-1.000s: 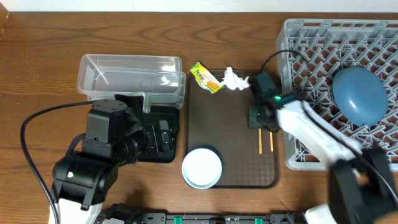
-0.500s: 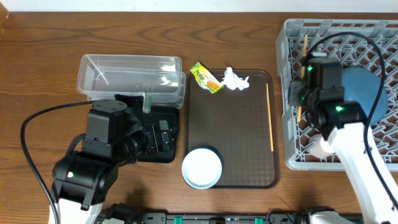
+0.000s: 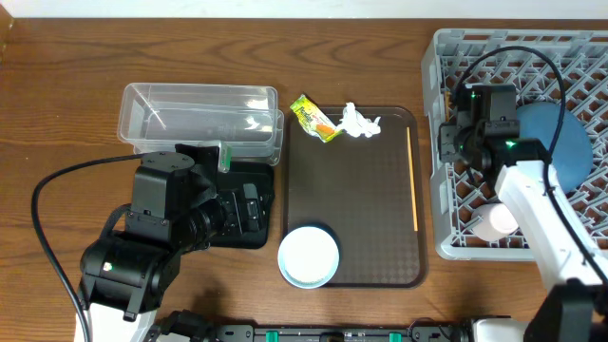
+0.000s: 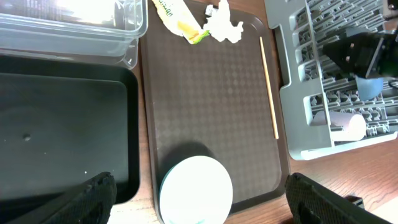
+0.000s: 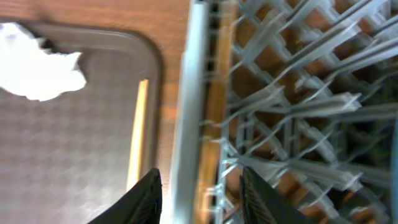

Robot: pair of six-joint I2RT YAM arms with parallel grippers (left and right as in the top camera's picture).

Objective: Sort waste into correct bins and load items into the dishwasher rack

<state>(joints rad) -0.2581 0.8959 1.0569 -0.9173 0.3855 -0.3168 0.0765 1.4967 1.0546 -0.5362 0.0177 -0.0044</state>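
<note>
My right gripper point(image 5: 204, 202) hovers over the left wall of the grey dishwasher rack point(image 3: 518, 57), jaws apart. Between them, touching neither finger, a wooden chopstick point(image 5: 206, 168) lies just inside the rack wall. The other chopstick point(image 3: 411, 180) lies along the brown tray's right side. A dark-blue bowl point(image 3: 556, 142) and a small pale cup point(image 3: 499, 220) on its side are in the rack. The wrapper point(image 3: 313, 118) and white tissue point(image 3: 358, 122) lie at the tray's far end. My left gripper point(image 4: 202, 196) is wide open above the black tray.
The brown serving tray point(image 3: 356, 204) fills the middle. A clear tub point(image 3: 199, 119) stands at the back left with the black tray point(image 4: 62, 137) in front of it, partly under my left arm point(image 3: 166, 218). A cable loops over the rack.
The right gripper carried a chopstick from the brown tray to the rack's left edge, then its jaws parted and the chopstick dropped inside the wall. The left arm is still.
</note>
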